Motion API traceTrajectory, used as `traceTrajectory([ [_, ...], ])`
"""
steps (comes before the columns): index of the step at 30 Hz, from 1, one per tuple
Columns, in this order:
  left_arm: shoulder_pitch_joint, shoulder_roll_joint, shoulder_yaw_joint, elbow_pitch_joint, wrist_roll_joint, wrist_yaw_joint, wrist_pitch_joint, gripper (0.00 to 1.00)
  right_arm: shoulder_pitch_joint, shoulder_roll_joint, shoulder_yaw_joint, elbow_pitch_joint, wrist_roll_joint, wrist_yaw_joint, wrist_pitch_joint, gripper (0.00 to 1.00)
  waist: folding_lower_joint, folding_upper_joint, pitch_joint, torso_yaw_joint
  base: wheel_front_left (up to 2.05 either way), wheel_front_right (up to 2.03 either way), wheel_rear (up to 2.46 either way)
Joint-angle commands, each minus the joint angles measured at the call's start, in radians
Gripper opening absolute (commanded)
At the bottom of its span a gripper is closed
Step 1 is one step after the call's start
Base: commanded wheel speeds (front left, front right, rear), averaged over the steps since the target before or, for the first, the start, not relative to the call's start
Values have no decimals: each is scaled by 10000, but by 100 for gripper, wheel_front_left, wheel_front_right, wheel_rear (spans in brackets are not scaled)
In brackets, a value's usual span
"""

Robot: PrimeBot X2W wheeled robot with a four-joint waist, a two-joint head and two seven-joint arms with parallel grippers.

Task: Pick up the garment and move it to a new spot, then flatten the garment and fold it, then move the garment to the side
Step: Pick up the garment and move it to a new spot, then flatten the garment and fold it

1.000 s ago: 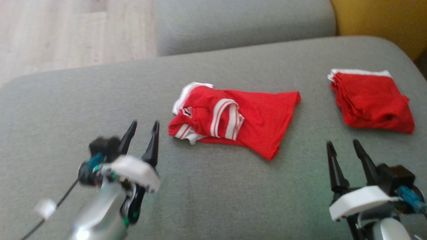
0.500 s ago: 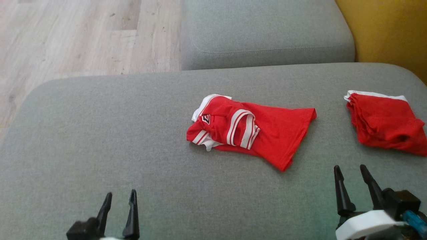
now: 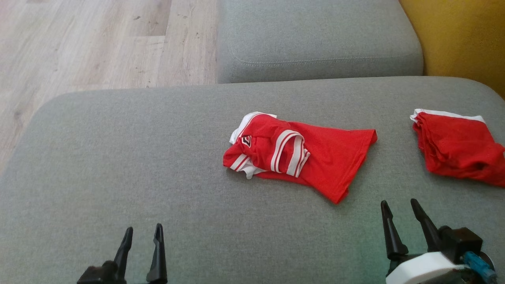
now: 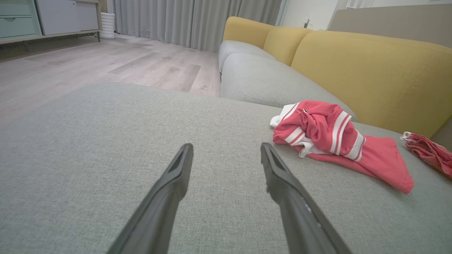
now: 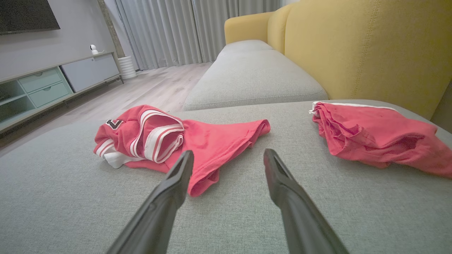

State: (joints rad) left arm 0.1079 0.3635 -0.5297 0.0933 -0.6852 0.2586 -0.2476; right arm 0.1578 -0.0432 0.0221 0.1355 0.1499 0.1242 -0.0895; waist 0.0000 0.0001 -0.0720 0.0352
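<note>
Your left end effector [image 3: 143, 228] has drawn back to the near left, fingers spread and empty; your right end effector [image 3: 397, 202], near right, is likewise open. The crumpled red fabric jersey with white stripes [image 3: 315, 157] lies mid-seat on the grey sofa cushion [image 3: 118, 157], apart from both.

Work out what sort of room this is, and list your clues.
Most likely a home living room: a grey and yellow sofa, a low cabinet beneath a wall screen, and long curtains.
</note>
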Motion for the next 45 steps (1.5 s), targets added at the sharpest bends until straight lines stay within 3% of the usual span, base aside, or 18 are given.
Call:
traceTrajectory([
  [1,-394,145,319,-309,76,110,-36,100,-391,-70,251,-284,25,65,-153,100,0,-1,-4,-2,0,0,0],
  [17,-343,213,252,-391,24,200,49,100,-605,-70,260,-146,-48,65,-140,100,0,-1,124,193,0,0,0],
  [25,-631,143,10,-518,222,251,194,100,-2347,-70,702,133,-231,65,464,100,0,-1,784,852,0,0,0],
  [30,-1039,-21,-165,-485,343,166,234,100,-3667,-70,1179,1193,-178,65,1034,100,0,-1,1512,1583,0,0,0],
  [35,-1373,-298,-386,-243,419,5,199,100,-4392,-70,985,2710,19,65,1295,100,0,-1,1975,2362,0,0,0],
  [43,-1539,-531,-509,125,468,-122,100,100,-5216,-70,1184,4328,439,65,858,99,0,-1,2135,2963,0,0,0],
  [44,-1538,-550,-519,161,471,-124,92,100,-5317,-70,1263,4419,511,65,759,76,0,-1,2107,2982,0,0,0],
  [45,-1535,-569,-532,199,472,-125,86,100,-5414,-70,1325,4514,539,65,661,45,0,-1,2064,2996,0,0,0],
])
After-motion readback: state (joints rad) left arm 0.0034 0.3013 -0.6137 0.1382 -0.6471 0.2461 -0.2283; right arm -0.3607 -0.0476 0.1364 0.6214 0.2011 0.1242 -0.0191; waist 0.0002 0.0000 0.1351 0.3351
